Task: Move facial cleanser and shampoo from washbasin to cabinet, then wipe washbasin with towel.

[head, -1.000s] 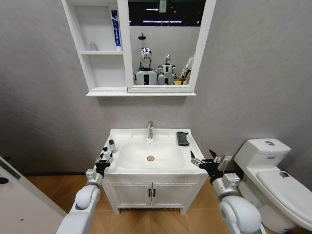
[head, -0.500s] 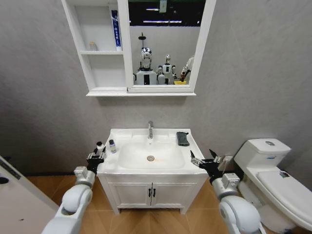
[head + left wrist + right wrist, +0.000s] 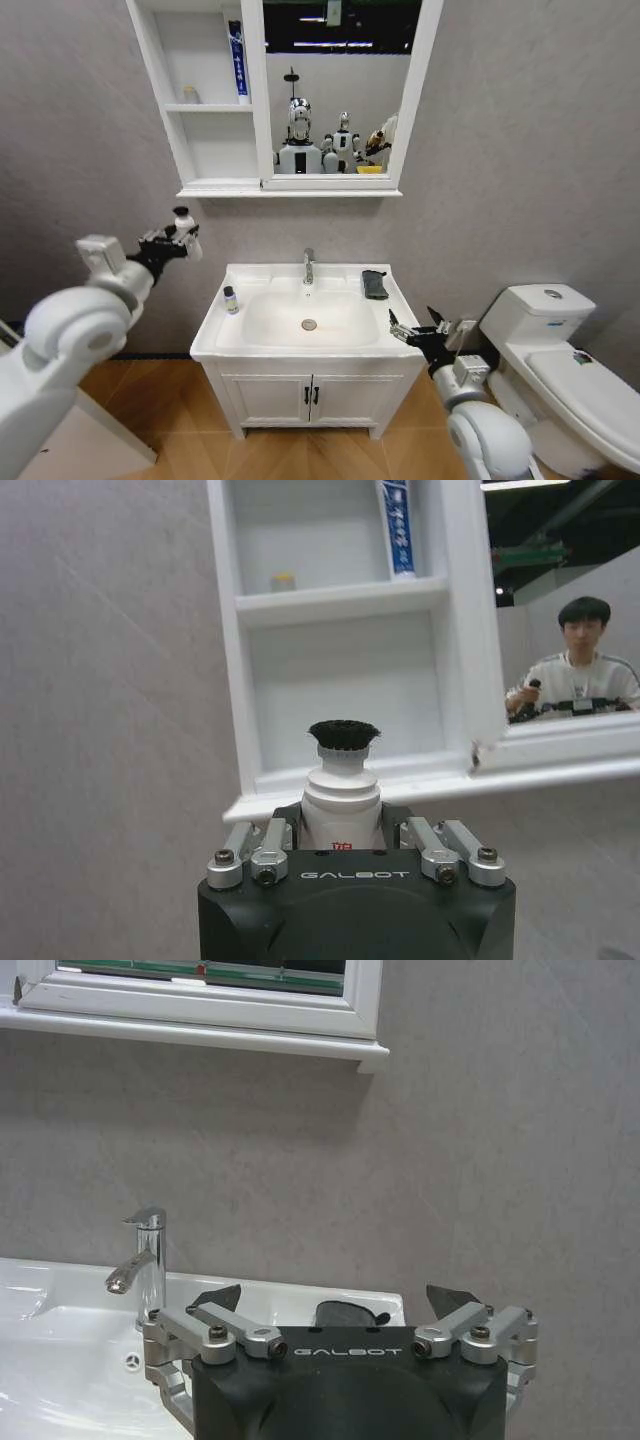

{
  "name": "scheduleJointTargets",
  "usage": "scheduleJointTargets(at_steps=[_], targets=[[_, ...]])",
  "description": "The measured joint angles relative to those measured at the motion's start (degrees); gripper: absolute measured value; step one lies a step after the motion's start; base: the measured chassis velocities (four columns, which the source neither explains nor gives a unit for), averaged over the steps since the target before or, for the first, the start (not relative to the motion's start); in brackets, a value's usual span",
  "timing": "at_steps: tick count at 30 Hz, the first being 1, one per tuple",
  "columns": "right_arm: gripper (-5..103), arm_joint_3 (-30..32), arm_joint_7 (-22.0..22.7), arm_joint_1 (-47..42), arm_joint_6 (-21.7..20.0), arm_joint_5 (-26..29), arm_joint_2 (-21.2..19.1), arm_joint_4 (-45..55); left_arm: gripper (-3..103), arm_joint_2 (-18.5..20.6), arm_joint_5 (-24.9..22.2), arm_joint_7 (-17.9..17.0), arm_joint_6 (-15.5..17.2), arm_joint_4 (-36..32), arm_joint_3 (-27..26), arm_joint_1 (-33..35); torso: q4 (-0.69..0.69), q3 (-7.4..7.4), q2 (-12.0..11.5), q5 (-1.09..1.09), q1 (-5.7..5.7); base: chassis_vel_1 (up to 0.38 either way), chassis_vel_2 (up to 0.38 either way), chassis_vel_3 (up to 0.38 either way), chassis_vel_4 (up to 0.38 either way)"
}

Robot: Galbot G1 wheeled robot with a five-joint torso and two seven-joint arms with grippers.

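A small white bottle with a black ribbed cap (image 3: 183, 218) is hanging in the air to the left of the washbasin, below the lower left corner of the cabinet. The left gripper (image 3: 172, 238) is holding it upright, jaws pinching the bottle's white body; in the left wrist view the black cap (image 3: 343, 735) is standing up between the metal linkages, facing the open shelves.

The tall white wall cabinet with three shelf compartments and a white-framed mirror (image 3: 212, 120) is carrying a blue and white tube (image 3: 237, 58) standing in the middle compartment and a small pale jar (image 3: 190, 95) beside it on the same shelf.

Below, the white rectangular ceramic washbasin with a rounded bowl (image 3: 306, 318) is sitting on a low white two-door vanity with black handles (image 3: 310, 396). A small bottle with a dark cap (image 3: 230, 299) is standing on the basin's left ledge, a chrome faucet (image 3: 308, 266) at the back, and the small dark grey folded towel (image 3: 375, 284) is lying on the right rear ledge.

The right gripper (image 3: 417, 332) is waiting just off the basin's front right corner, jaws spread and holding nothing. A white toilet (image 3: 560, 350) is standing to the right.
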Motion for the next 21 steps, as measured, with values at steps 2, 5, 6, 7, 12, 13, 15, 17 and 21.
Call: scheduleJointTargets(at_steps=[2,5,6,7,12,13,15,17,21], targets=[[100,-0.1,0.0,0.0,0.0,0.0,0.0,0.0,41,0.7,-0.5,0.3,0.2,1.9,1.4,-3.1,0.0,0.0,0.0,0.01,0.0,0.0,0.0,0.0,0.0],[100,-0.2,0.0,-0.1,-0.1,0.0,0.0,0.0,41,1.7,-1.3,1.1,0.5,5.9,4.7,-9.8,0.01,0.0,0.0,-0.02,0.0,0.0,0.0,0.0,0.0],[100,-0.2,0.0,-0.1,-0.1,-0.1,0.0,0.0,41,2.2,-1.8,1.5,0.6,9.9,9.1,-17.5,0.0,0.0,0.0,0.01,0.01,0.0,0.0,0.0,0.0],[100,-0.2,0.0,-0.1,-0.1,-0.1,-0.1,-0.1,41,1.7,-2.4,1.8,0.6,13.0,13.5,-24.8,0.0,0.0,0.0,0.02,0.01,0.0,0.0,0.0,0.0],[100,0.0,0.0,-0.2,-0.2,0.0,-0.2,-0.1,41,-2.8,-3.6,2.0,1.0,18.5,26.2,-38.7,0.01,0.0,0.0,0.0,0.0,0.0,0.0,0.0,0.0],[100,0.1,0.0,-0.2,-0.2,0.1,-0.2,0.0,41,-4.4,-3.5,1.8,1.1,20.5,29.0,-41.8,0.0,0.0,0.0,0.03,0.0,0.0,0.0,0.0,0.0],[100,0.3,0.0,-0.4,-0.2,0.1,-0.2,0.0,41,-6.3,-3.0,1.5,1.0,23.1,31.5,-44.9,-0.01,0.01,0.0,0.02,0.0,0.0,0.0,0.0,0.0],[100,0.6,0.0,-0.6,-0.2,0.2,-0.2,0.1,41,-8.1,-2.2,1.3,1.0,25.8,33.6,-47.8,-0.01,0.01,0.0,0.02,0.01,0.0,0.0,0.0,0.0],[100,1.6,0.0,-1.2,0.0,0.9,-0.3,0.3,41,-14.3,3.0,2.6,0.3,34.8,37.0,-53.6,-0.01,0.01,0.0,0.02,0.01,0.0,0.0,0.0,0.0]])
